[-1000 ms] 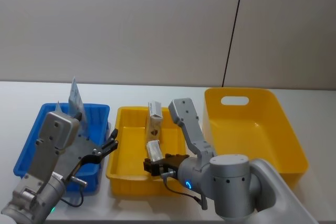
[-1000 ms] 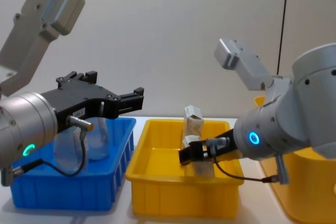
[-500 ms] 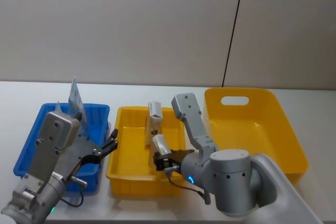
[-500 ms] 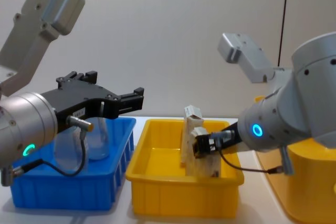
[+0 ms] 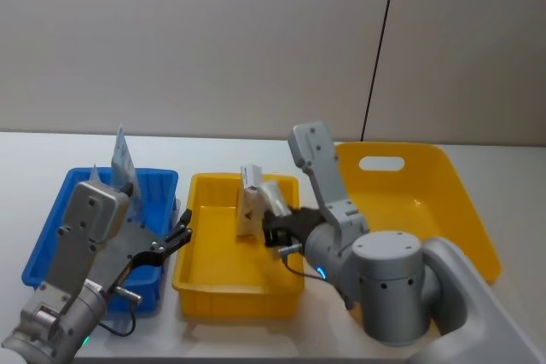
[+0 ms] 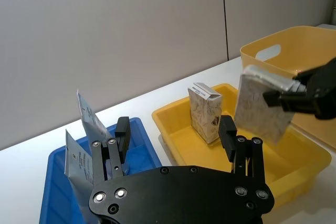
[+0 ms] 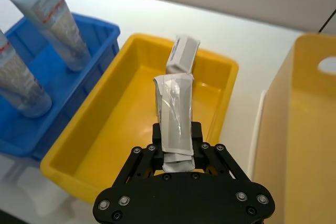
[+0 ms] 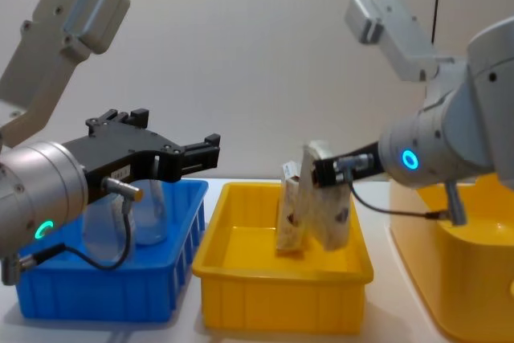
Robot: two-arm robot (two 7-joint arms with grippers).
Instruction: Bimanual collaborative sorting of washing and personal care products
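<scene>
A: So, what is the right claw [image 8: 324, 173] doing?

B: It is clamped on one end of a small beige-grey carton [image 8: 330, 213]. The carton hangs tilted from the fingers, clear of the floor of the small yellow bin [image 8: 273, 304] beneath the claw.

A: And the arm behind it?

B: The forearm reaches in from the robot's right. Its grey wrist link stands up and back above the claw, which points across toward the robot's left.

A: Anything close to that claw?

B: A second carton [image 6: 206, 112] stands upright in the same bin, just beyond the held one on its far-left side. From the left wrist there is a gap between the two. The large yellow bin [image 5: 465, 210] sits behind the claw, on the arm's side.

A: And the left claw [image 8: 210, 154]?

B: Its fingers are spread apart with nothing between them. It hangs level, pointing forward and to the right, with its upper link raised high. The blue bin [image 5: 49, 229] lies below and behind it, and the small yellow bin lies ahead of its tips.

A: And the tubes?

B: Two translucent tubes [image 7: 53, 13] stand crimped end up in the blue bin, behind the left claw. All three bins rest on the white desk [image 5: 26, 149].
</scene>
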